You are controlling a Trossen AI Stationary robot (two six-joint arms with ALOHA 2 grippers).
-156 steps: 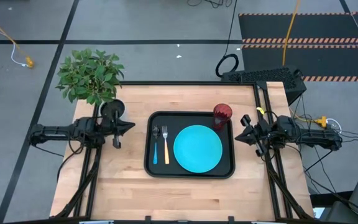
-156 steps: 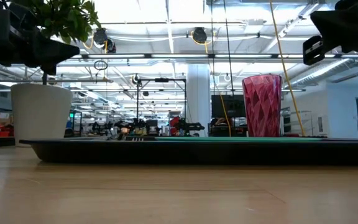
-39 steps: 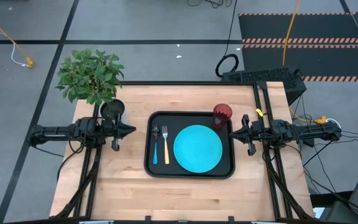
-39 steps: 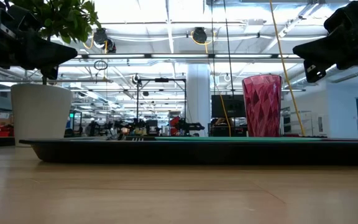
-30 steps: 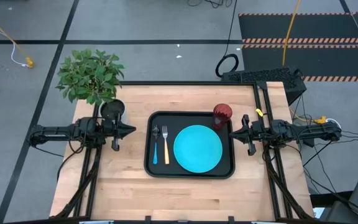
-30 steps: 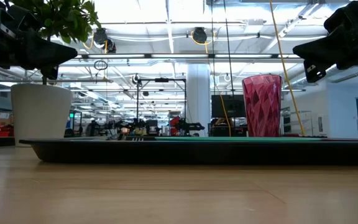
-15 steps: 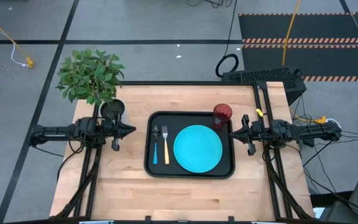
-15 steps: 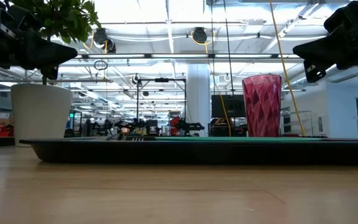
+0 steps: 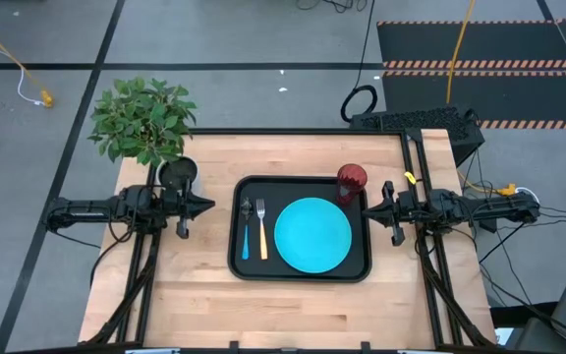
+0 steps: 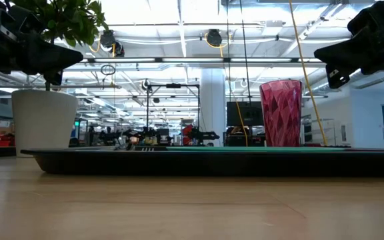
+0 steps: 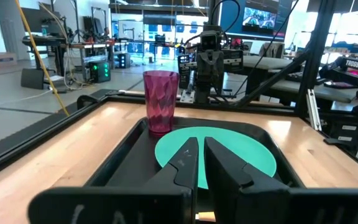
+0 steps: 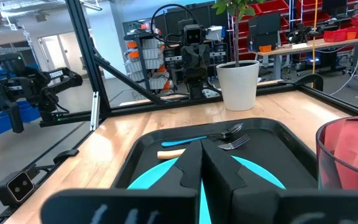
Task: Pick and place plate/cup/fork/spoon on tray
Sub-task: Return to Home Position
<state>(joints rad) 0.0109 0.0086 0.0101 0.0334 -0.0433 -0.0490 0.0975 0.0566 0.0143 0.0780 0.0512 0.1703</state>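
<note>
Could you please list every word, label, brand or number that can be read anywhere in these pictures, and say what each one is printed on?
"TROSSEN" — white letters on the dark body of the other robot arm, seen in the left wrist view.
Screen in the room behind, left wrist view: shows images, any text too small to read.
Red cup, turquoise plate, fork, spoon and black tray: no writing visible.

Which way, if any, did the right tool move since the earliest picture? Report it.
Yes. The right tool has shifted inward toward the tray; its tip now sits just below the cup, closer to the tray's rim.
</note>
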